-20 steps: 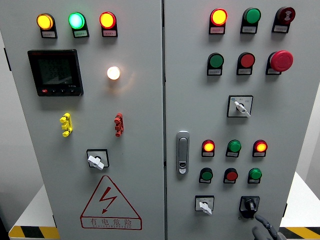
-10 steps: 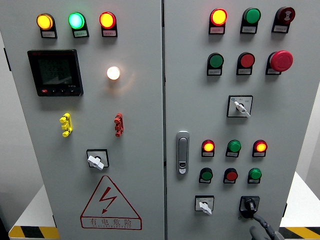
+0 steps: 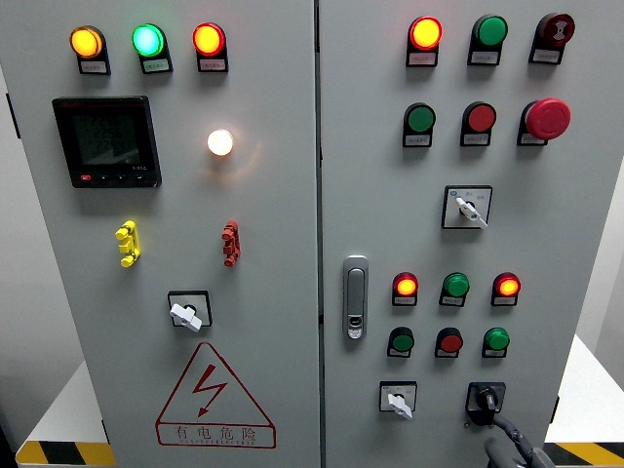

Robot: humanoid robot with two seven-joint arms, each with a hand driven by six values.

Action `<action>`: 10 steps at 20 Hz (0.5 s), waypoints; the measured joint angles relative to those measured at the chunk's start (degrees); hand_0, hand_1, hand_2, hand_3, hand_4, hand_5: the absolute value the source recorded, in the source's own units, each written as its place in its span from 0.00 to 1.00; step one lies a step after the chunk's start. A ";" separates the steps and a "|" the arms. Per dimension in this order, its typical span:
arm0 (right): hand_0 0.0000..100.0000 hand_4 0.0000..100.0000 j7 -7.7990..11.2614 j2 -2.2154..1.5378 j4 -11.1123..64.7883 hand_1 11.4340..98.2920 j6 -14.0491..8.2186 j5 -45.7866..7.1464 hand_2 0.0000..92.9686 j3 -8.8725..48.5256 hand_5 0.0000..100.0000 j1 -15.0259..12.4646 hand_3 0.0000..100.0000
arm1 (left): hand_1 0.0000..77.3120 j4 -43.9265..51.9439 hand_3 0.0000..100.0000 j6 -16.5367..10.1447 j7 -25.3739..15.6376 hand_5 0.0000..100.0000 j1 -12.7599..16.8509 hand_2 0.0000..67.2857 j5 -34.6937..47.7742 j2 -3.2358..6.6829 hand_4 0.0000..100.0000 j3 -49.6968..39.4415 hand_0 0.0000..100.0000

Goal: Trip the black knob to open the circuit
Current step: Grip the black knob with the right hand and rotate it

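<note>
1. The black knob (image 3: 485,399) sits low on the right door of the grey cabinet (image 3: 292,244), near the bottom right corner.
2. The right hand (image 3: 507,447) comes up from the bottom edge on the right. One grey finger (image 3: 506,426) points up and seems to touch the lower right side of the knob. Most of the hand is cut off by the picture's edge, so I cannot tell how far open it is. It does not look like it has a real hold on anything.
3. The left hand is not in the picture.
4. With only one fingertip on the knob, the finger could slide off when it pushes. Then the knob would not turn.
5. A push the wrong way would leave the circuit as it is.
6. The white switch (image 3: 398,400) sits just left of the knob, and a green button (image 3: 496,339) sits above it. A slip could bump one of them.
</note>
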 measured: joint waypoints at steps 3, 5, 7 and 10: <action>0.83 1.00 -0.01 0.00 0.00 0.39 0.00 -0.01 0.03 -0.33 1.00 0.02 0.96 | 0.04 0.00 0.21 0.00 0.00 0.02 0.00 0.19 0.00 -0.05 0.07 0.00 0.00; 0.83 1.00 -0.01 0.00 0.00 0.39 0.00 -0.01 0.03 -0.40 1.00 0.02 0.96 | 0.04 0.00 0.21 0.00 0.00 0.02 0.00 0.19 0.00 -0.05 0.07 0.00 0.00; 0.83 1.00 -0.01 0.00 0.00 0.39 0.00 -0.01 0.03 -0.58 1.00 0.02 0.97 | 0.04 0.00 0.21 0.00 0.00 0.02 0.00 0.19 0.00 -0.04 0.07 0.00 0.00; 0.83 1.00 -0.01 0.01 0.07 0.39 0.00 0.00 0.03 -0.72 1.00 0.02 0.97 | 0.04 0.00 0.21 0.00 0.00 0.02 0.00 0.19 0.00 -0.01 0.07 0.00 0.00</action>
